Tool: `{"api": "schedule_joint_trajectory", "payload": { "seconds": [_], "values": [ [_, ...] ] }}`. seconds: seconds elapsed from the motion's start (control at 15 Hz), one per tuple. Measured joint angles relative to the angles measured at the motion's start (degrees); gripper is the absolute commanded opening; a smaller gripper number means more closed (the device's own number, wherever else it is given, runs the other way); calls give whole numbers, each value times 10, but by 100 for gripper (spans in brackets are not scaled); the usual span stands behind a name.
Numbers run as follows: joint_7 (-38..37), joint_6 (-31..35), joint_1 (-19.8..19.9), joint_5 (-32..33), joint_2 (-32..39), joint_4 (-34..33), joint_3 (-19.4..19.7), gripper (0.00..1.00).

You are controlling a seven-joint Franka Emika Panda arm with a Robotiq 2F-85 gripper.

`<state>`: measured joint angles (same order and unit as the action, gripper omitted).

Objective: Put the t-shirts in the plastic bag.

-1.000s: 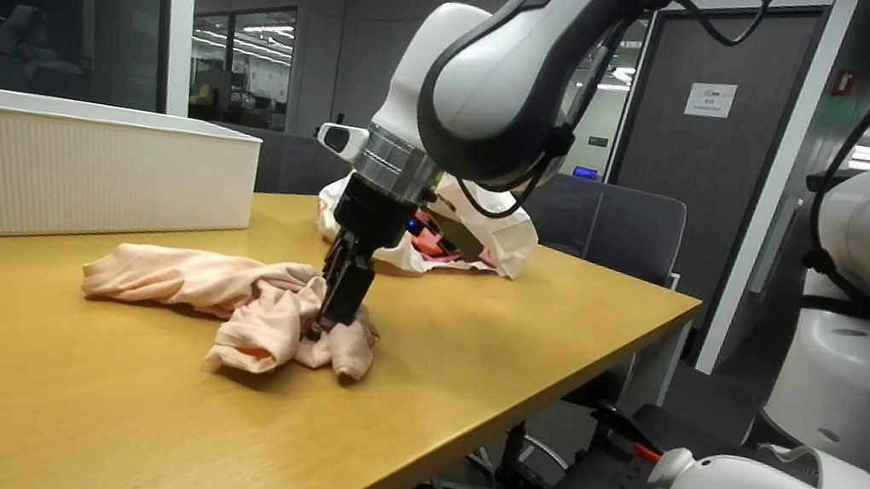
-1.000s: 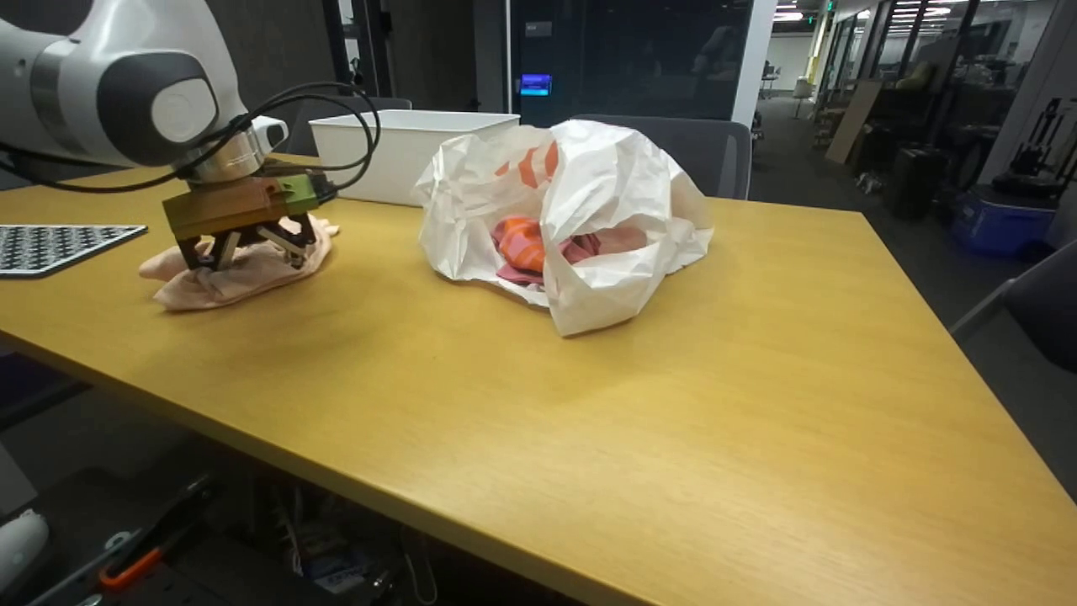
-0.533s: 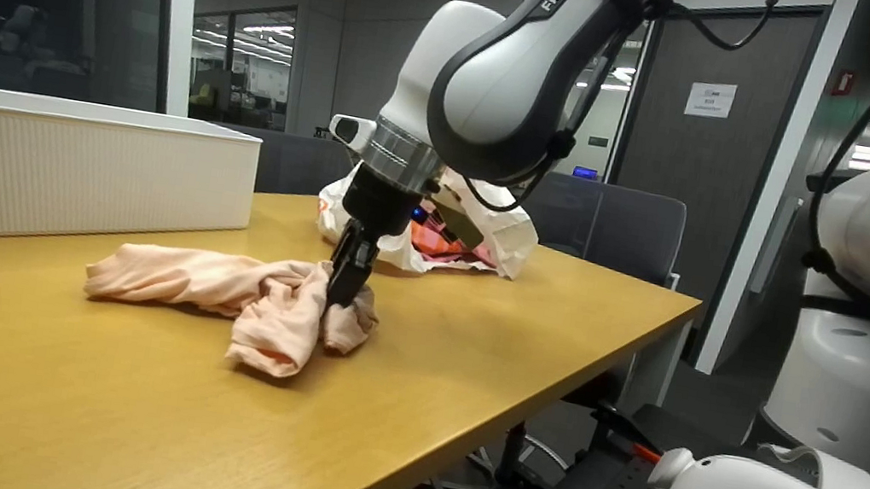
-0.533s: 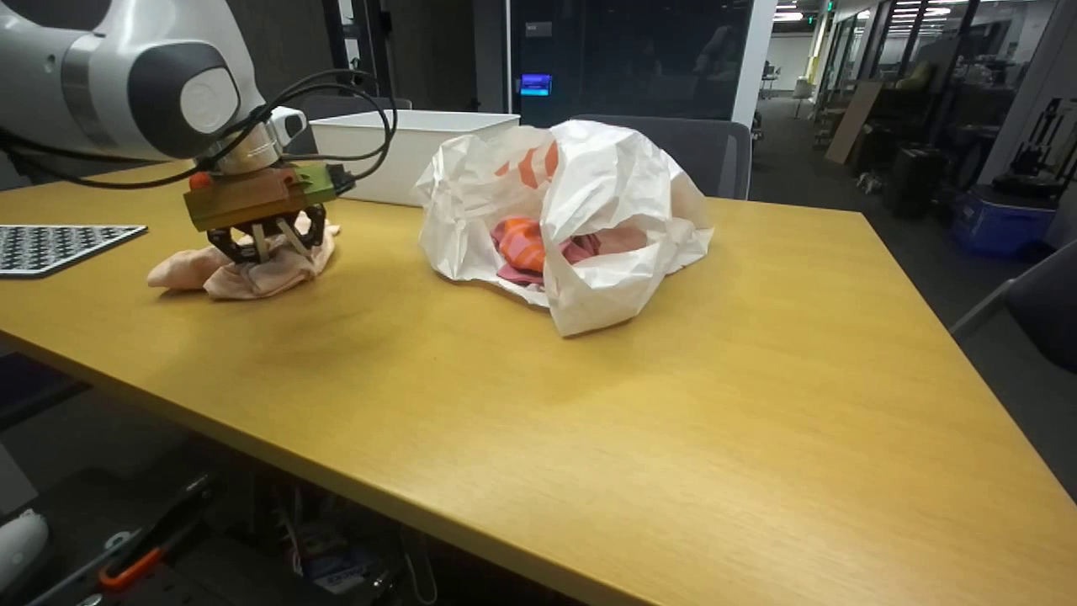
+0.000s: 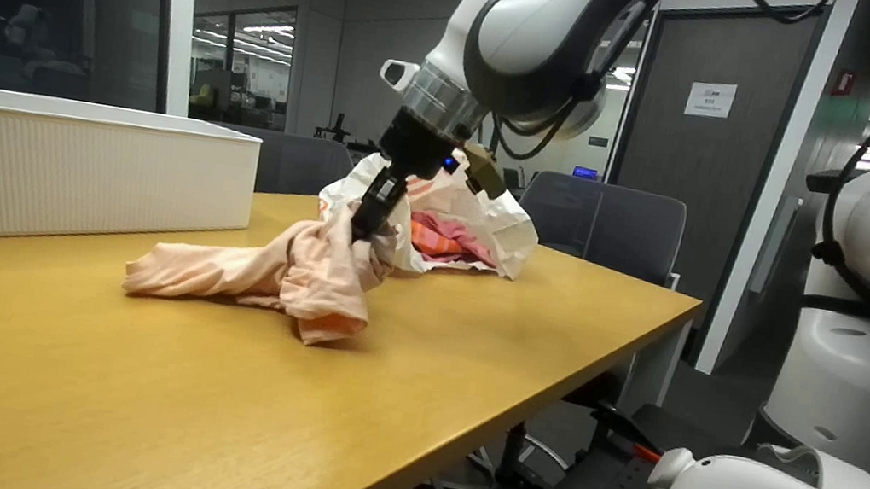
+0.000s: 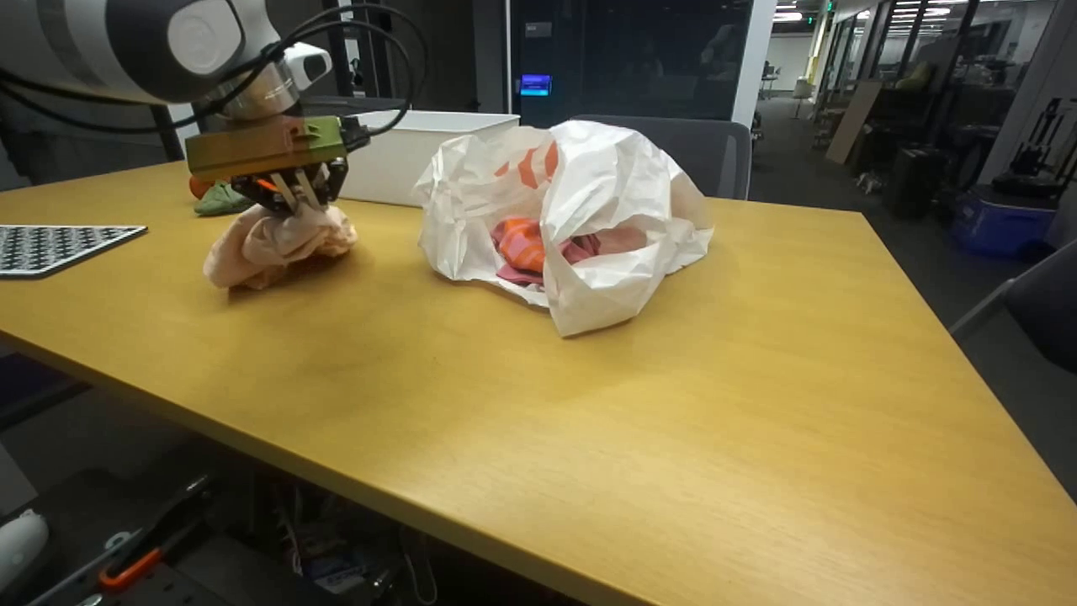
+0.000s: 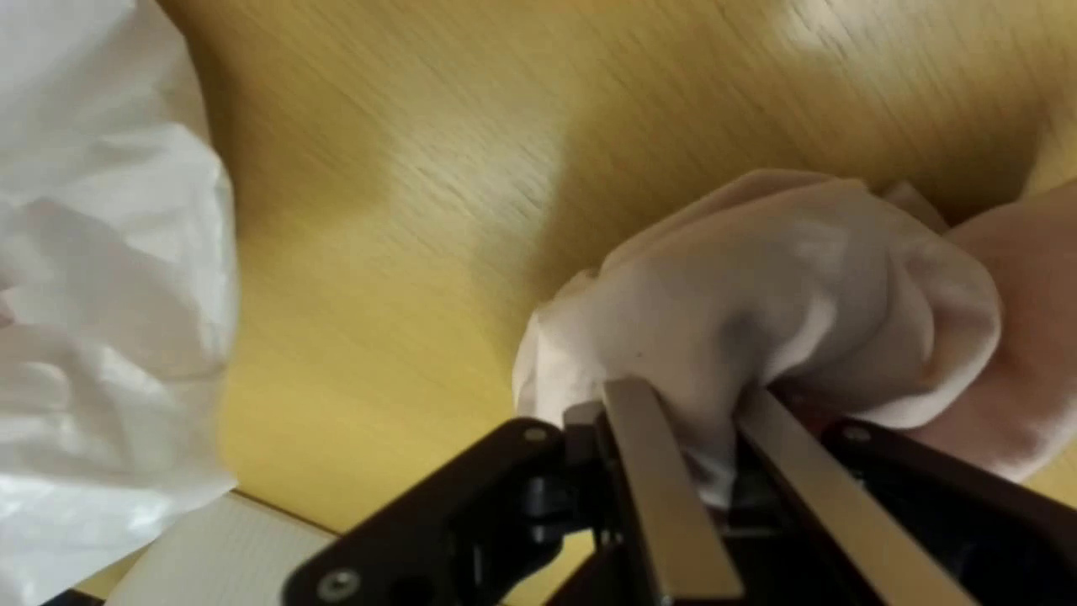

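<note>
From the left in an exterior view, past the white bin, yet to bag the pale pink t-shirt: half off the counter, pinched by its raised end between fingers pressed nearly together. Farther right, likely done with at least one other, judging by red-and-orange cloth inside the white bag. Boxy, ribbed at the bin; soft, rumpled at the shirt; thin, crinkled, gaping at the bag.

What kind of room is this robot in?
Likely an office meeting room, judging by the chairs at the table, the notice on the door, and the interior window.
</note>
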<state>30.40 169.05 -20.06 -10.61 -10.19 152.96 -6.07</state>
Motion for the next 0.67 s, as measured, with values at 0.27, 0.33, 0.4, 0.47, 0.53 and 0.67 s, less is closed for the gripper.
{"api": "schedule_joint_trajectory", "payload": {
  "seconds": [0.27, 0.33, 0.4, 0.47, 0.53, 0.67],
  "values": [
    [-37, -109, 7, 3, -117, 27, 18, 4],
    [-53, -154, 14, 18, -147, 32, 19, 4],
    [-73, -197, 24, 38, -177, 37, 18, 4],
    [-95, -237, 36, 60, -204, 41, 15, 4],
    [-118, -273, 50, 83, -230, 43, 11, 4],
    [-159, -307, 77, 125, -270, 42, 0, 4]
  ]
}}
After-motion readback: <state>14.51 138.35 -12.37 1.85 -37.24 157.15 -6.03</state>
